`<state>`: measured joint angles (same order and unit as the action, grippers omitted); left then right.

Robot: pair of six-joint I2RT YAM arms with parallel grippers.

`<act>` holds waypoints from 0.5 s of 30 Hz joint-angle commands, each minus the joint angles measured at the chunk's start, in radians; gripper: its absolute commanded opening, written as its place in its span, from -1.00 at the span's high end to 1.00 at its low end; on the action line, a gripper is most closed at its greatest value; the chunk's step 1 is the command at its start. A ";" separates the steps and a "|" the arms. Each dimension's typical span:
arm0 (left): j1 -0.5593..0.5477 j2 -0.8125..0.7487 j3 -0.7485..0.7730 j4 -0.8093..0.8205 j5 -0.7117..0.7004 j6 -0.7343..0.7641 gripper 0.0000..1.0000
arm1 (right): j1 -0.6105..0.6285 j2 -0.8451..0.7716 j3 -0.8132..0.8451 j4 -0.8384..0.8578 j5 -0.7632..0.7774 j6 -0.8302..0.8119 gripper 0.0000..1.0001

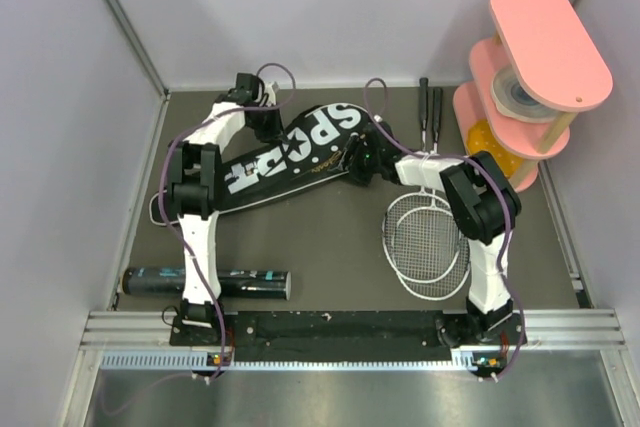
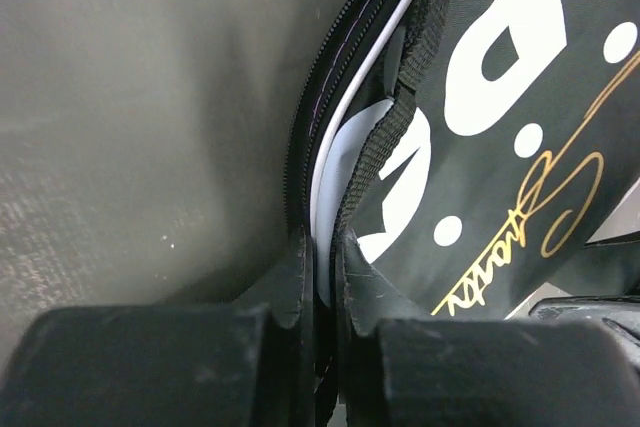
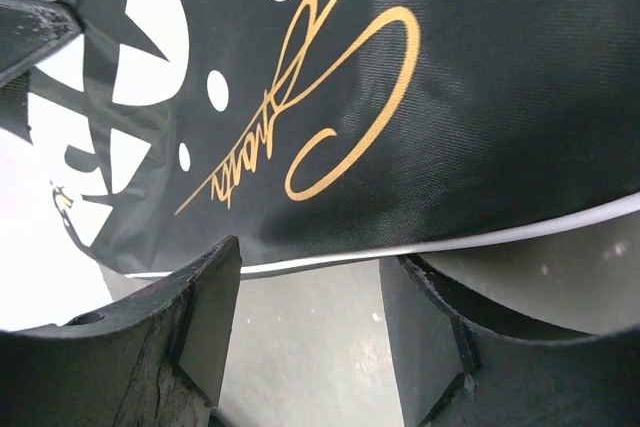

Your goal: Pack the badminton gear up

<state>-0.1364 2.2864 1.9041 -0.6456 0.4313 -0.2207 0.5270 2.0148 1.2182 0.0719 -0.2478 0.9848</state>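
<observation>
"Where do we stand, starting from the left?"

"The shuttle tube (image 1: 250, 282) lies along the near edge by our left base. Our left gripper (image 2: 322, 292) is pinched on the zip edge of the bag (image 1: 290, 152), which runs slantwise from near-left to far-right."

"And on the right?"

"Our right gripper (image 3: 310, 292) gapes at the bag's rim, holding nothing. The rackets (image 1: 425, 237) lie to its right, handles pointing away. That arm is nearer them."
</observation>
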 commanded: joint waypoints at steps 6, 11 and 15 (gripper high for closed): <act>-0.022 -0.273 0.116 0.000 -0.200 -0.201 1.00 | 0.008 -0.036 0.306 -0.283 -0.007 -0.279 -0.21; -0.017 -0.442 0.061 0.011 -0.347 -0.393 1.00 | 0.024 -0.204 0.285 -0.360 0.044 -0.406 -0.56; -0.015 -0.542 0.041 0.038 -0.355 -0.580 1.00 | 0.082 -0.336 0.299 -0.396 0.090 -0.486 -0.69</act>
<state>-0.1558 1.8763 1.9541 -0.6739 0.1291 -0.5777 0.5457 1.8469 1.4734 -0.2752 -0.2096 0.6304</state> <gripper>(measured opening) 0.045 0.822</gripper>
